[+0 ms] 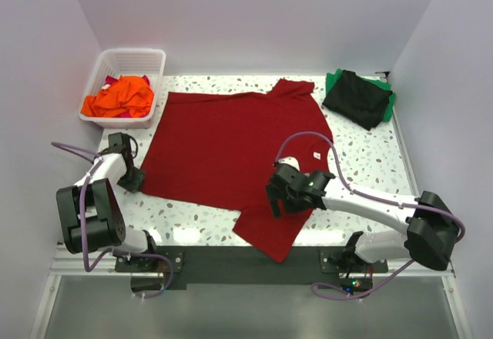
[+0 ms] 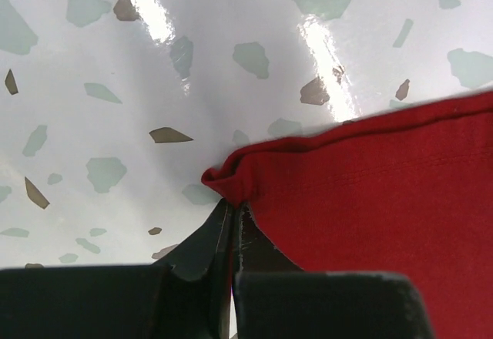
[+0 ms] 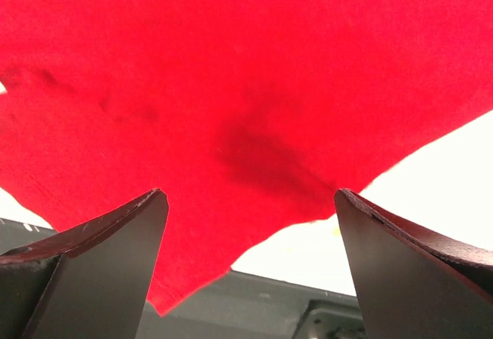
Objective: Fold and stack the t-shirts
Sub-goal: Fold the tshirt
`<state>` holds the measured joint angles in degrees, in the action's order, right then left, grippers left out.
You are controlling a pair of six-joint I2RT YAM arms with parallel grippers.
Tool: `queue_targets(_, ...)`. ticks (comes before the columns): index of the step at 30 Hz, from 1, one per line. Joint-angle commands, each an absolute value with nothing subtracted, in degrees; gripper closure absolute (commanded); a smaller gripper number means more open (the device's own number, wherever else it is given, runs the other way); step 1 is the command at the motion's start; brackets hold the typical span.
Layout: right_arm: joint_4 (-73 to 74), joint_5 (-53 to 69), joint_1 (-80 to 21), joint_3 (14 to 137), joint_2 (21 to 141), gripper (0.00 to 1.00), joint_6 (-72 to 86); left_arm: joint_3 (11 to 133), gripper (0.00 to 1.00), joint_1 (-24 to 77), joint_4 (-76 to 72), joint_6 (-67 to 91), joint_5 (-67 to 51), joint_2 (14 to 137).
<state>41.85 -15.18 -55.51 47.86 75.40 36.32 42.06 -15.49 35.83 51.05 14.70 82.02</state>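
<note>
Looking down from above, saw dark red t-shirt (image 1: pixel 231 150) spread flat across the table (image 1: pixel 370 154). At left wrist, found left gripper (image 2: pixel 233 214) pinched together on its hem corner. At right wrist, found right gripper (image 3: pixel 250 200) gaping wide over red cloth.

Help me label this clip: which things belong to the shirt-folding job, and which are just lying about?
Job: dark red t-shirt, its corner pinched by the left gripper; orange t-shirt; black t-shirt; green t-shirt.
Lying about: white basket; speckled table.

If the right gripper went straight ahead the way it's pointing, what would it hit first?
The dark red t-shirt: its cloth lies straight ahead of the open right gripper, though how far is unclear.
</note>
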Motion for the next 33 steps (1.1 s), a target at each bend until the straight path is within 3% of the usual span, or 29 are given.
queue_targets(1, 45.35, -11.52, -55.55, 43.61, 71.64, 0.05, 36.56, 44.21, 1.0, -16.26, 34.72, 48.44, 14.68, 81.21)
queue_targets(16, 43.95, -3.52, -61.26, 39.03, 64.43, 0.03, 39.81, 51.06, 1.0, -16.17, 36.47, 42.45, 11.25, 75.15)
queue_targets(20, 42.9, -2.37, -65.2, 38.15, 63.28, 0.11, 42.35, 52.73, 1.0, -16.17, 36.47, 41.66, 10.81, 75.23)
queue_targets(33, 40.79, -8.7, -75.59, 42.19, 72.59, 0.23, 44.47, 50.19, 1.0, -16.17, 34.81, 40.96, 9.4, 76.46)
